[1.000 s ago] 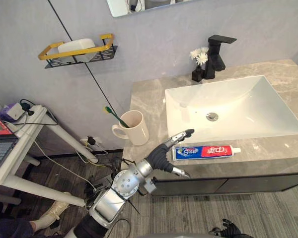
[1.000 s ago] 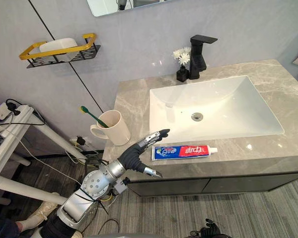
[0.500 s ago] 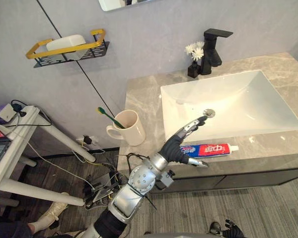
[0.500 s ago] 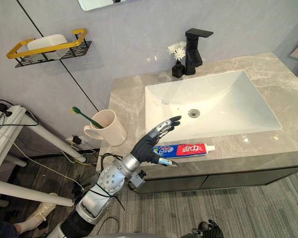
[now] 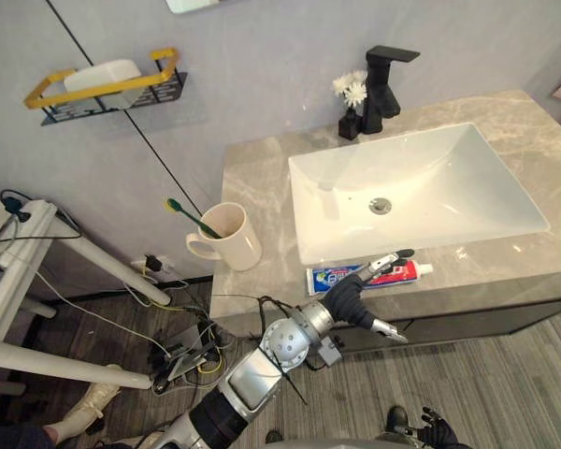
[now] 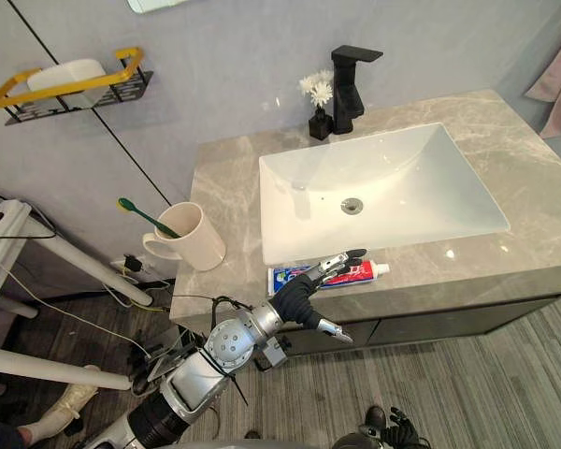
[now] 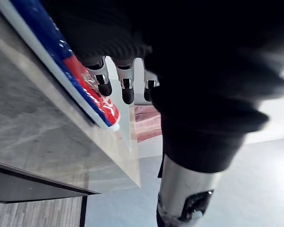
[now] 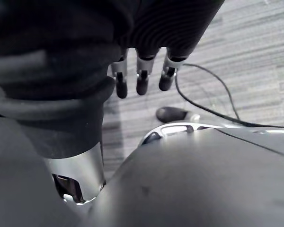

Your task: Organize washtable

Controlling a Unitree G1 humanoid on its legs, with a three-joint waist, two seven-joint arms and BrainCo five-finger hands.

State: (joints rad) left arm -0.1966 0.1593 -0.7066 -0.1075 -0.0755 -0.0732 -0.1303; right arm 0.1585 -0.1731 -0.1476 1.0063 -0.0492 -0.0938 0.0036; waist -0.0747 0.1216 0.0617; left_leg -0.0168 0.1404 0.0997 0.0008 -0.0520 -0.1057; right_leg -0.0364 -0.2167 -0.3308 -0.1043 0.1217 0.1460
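Grey veined marble worktop (image 5: pixel 252 168) is what I see from the head camera, with a white rectangular sink (image 5: pixel 430 178) set into its middle and right. The blue, red and white toothpaste tube (image 5: pixel 329 279) lies along the front edge, just in front of the sink, with its cap end toward the right.

My left hand (image 5: pixel 349 301) hangs over the middle of that tube. Its fingers are straight and spread wide from the thumb, which reaches out past the front edge, so nothing is gripped.

The left wrist view adds what the head camera cannot give me: the dark fingertips (image 7: pixel 128 94) sit over the tube's red half, short of the white cap. I cannot tell whether they touch it.

The right wrist view gives me my right hand (image 8: pixel 141 71), with its fingers hanging loose and straight above the grey striped floor (image 8: pixel 255 56), holding nothing.

1 cream ceramic mug (image 5: pixel 232 234) stands near the front left corner with 1 green toothbrush (image 5: pixel 189 215) leaning in it. A small black vase of white flowers (image 5: pixel 349 110) stands at the back edge just beside the black faucet (image 5: pixel 381 79). On the wall, the yellow-rimmed black wire shelf (image 5: pixel 93 89) holds 1 white soap bar (image 5: pixel 101 73).
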